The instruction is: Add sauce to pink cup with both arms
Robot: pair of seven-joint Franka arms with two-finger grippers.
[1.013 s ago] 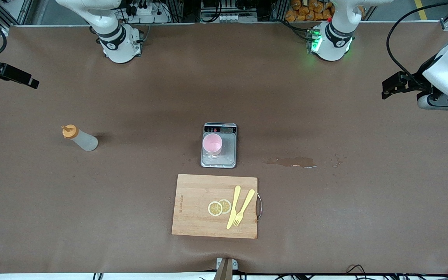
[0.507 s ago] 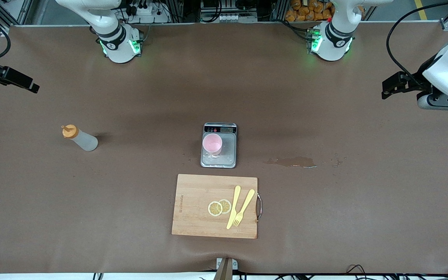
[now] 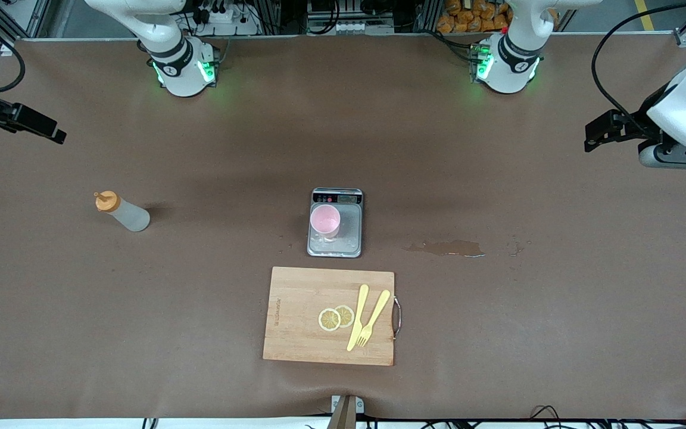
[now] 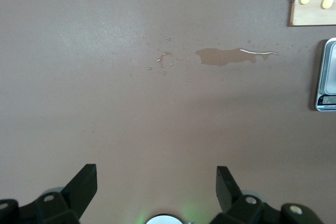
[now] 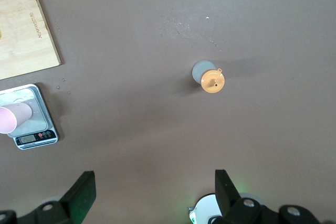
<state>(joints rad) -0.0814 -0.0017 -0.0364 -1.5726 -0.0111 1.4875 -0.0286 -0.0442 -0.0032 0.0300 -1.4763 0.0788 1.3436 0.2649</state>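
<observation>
The sauce bottle (image 3: 121, 212), translucent with an orange cap, stands alone toward the right arm's end of the table; it also shows in the right wrist view (image 5: 210, 78). The pink cup (image 3: 324, 220) stands on the grey scale (image 3: 349, 229) at the table's middle, and shows in the right wrist view (image 5: 13, 119). My right gripper (image 3: 51, 130) hangs open and empty over the table at its own end, apart from the bottle; its jaws are wide in its wrist view (image 5: 154, 184). My left gripper (image 3: 594, 134) waits open and empty over the left arm's end (image 4: 156, 179).
A wooden cutting board (image 3: 301, 316) with lemon slices (image 3: 336, 317), a yellow knife and a yellow fork (image 3: 373, 319) lies nearer the front camera than the scale. A brown liquid spill (image 3: 447, 248) lies beside the scale toward the left arm's end.
My right gripper has moved a little in over the table. The right arm's base light has turned green. The left arm, bottle and cup have not moved.
</observation>
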